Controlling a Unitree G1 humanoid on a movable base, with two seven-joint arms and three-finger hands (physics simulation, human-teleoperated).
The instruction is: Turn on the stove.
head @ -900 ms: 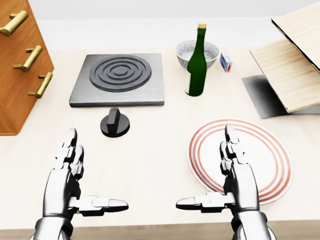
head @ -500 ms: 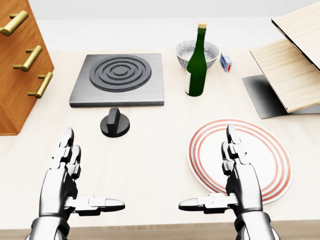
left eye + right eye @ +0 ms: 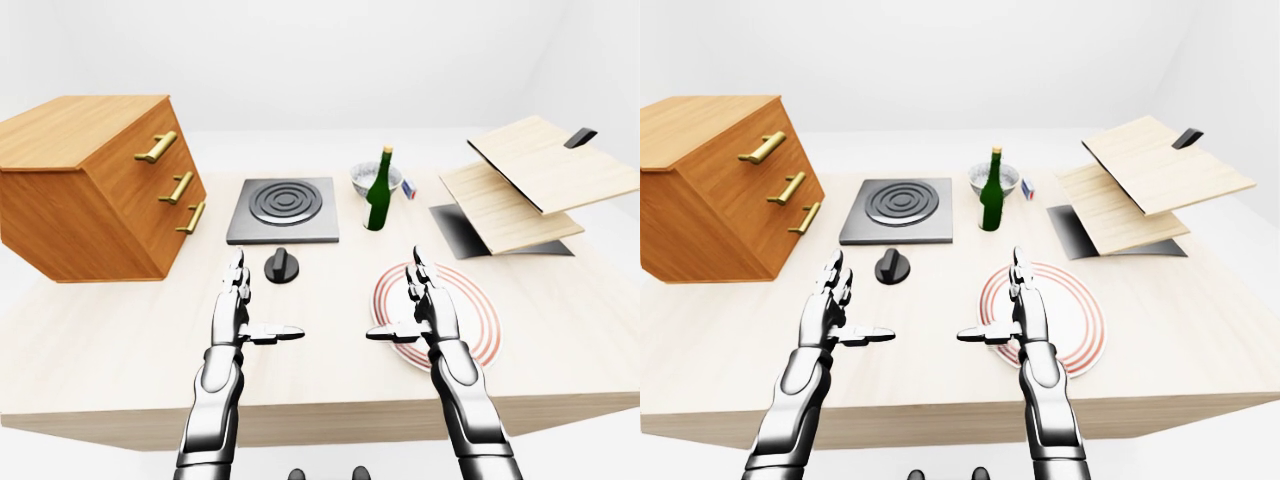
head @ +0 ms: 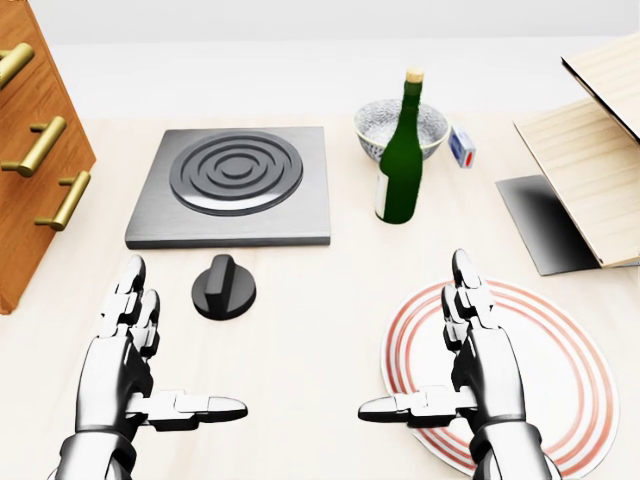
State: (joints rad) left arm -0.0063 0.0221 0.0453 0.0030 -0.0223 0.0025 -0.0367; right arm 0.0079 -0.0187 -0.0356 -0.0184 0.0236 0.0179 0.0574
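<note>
So here's my setup, biggest stuff first. One pale wooden bench (image 4: pixel 300 330) carries everything. One brown wooden drawer chest with three brass handles (image 3: pixel 95 185) sits at the left of the left-eye view, and two light plywood boards (image 3: pixel 520 185) lean stacked at the right over one dark grey mat (image 4: pixel 540 220).

The thing I actually care about: one square grey stove plate with dark concentric rings (image 4: pixel 232 185), upper left of centre in the head view, and its one black round knob with a raised grip bar (image 4: pixel 223 287) just below it, apart from the plate.

Also one white plate with red rings (image 4: pixel 540 370) at lower right, one green glass bottle with a cork top (image 4: pixel 400 160), one speckled grey bowl (image 4: pixel 375 120) behind it, one small blue-and-white box (image 4: pixel 461 146) beside that.

My left robot hand (image 4: pixel 135 370) and right robot hand (image 4: pixel 475 365) are both spread wide, thumbs pointing at each other, holding nothing. The right one hovers over the plate's left edge.

I'd say I'm at the approach step, nothing touched yet. The left hand is nearest the knob, down and left of it. Next move, I reckon: reach up and right, close fingers round the grip bar, twist.
</note>
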